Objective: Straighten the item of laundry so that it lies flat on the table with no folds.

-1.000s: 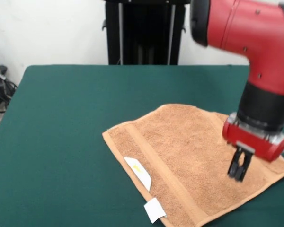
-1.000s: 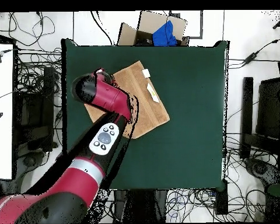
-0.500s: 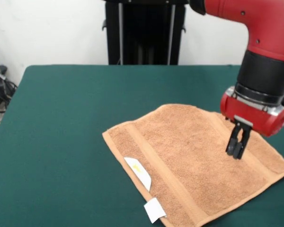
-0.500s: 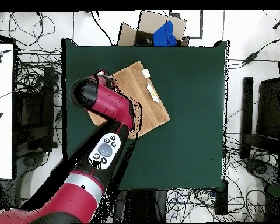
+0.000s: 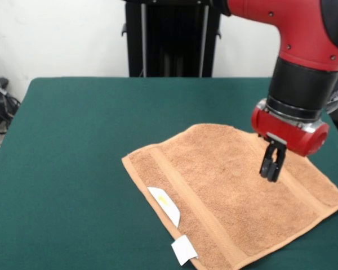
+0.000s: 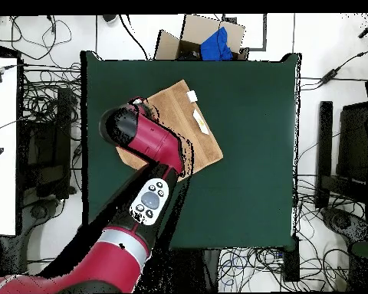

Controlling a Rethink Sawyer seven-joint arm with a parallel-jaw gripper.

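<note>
Since half a second ago the gripper (image 5: 271, 175) has shifted left and slightly farther back in the front view, and now hangs above the towel's right-centre rather than nearer its right band; a second ago it was lower and closer to the near right corner. Its two black fingers (image 5: 266, 167) sit narrow, close together, with nothing between them, and the tips are well above the cloth.

Largest in sight is the table (image 5: 73, 146), dark green, with the towel (image 5: 225, 185) lying on its right near part, spread open and turned at an angle so one corner points left. It appears unchanged across the frames. A woven band (image 5: 186, 197) runs along its near-left side, where a white tag (image 5: 164, 205) lies, and a second small white tag (image 5: 183, 249) pokes out at the near edge.

From overhead, the red arm (image 6: 145, 149) covers much of the towel (image 6: 195, 130); beyond the table's top edge sits a cardboard box (image 6: 188, 34) with something blue (image 6: 218, 44) inside, and cables (image 6: 34, 99) litter the floor.
</note>
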